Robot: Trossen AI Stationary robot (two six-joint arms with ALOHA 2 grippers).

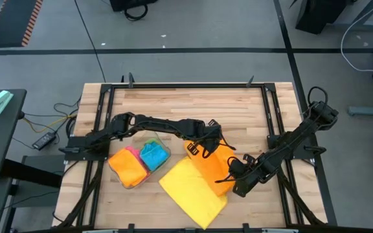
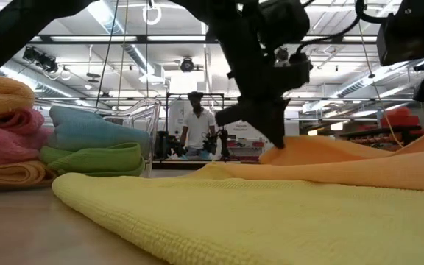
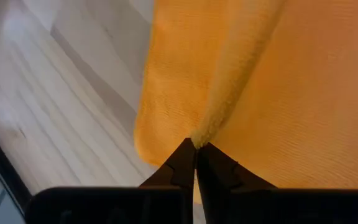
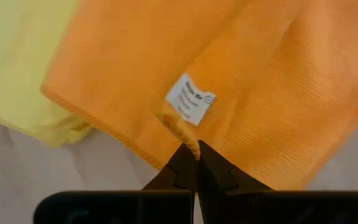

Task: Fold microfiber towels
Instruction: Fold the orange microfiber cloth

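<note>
An orange microfiber towel (image 1: 214, 165) lies at the table's middle right, its near part resting on a spread yellow towel (image 1: 193, 191). My left gripper (image 1: 203, 147) is at the orange towel's far left part and is shut on it; in its wrist view the fingertips (image 3: 196, 149) meet at a raised orange ridge. My right gripper (image 1: 230, 178) is shut on the same towel's near right part (image 4: 196, 152), beside a white label (image 4: 190, 99). In the low view my left gripper (image 2: 271, 132) comes down onto the orange cloth (image 2: 344, 158). My left gripper pinches a raised ridge of the orange towel (image 3: 207, 130) between its two fingertips, slanting down from above. The ridge runs away from the fingers, and the cloth either side slopes down to the table. My right gripper pinches a small frayed tip of the orange towel's edge (image 4: 180, 129) right beside the white label. It comes steeply from above. The towel around it lies on the layer below and on the table.
A clear tray (image 1: 127, 184) at the near left holds folded orange, pink, blue and green towels (image 2: 87, 143). Bare wood (image 1: 186, 107) spans the table's far half. A black frame (image 1: 102, 110) edges the table. A person (image 2: 197, 125) stands in the room beyond.
</note>
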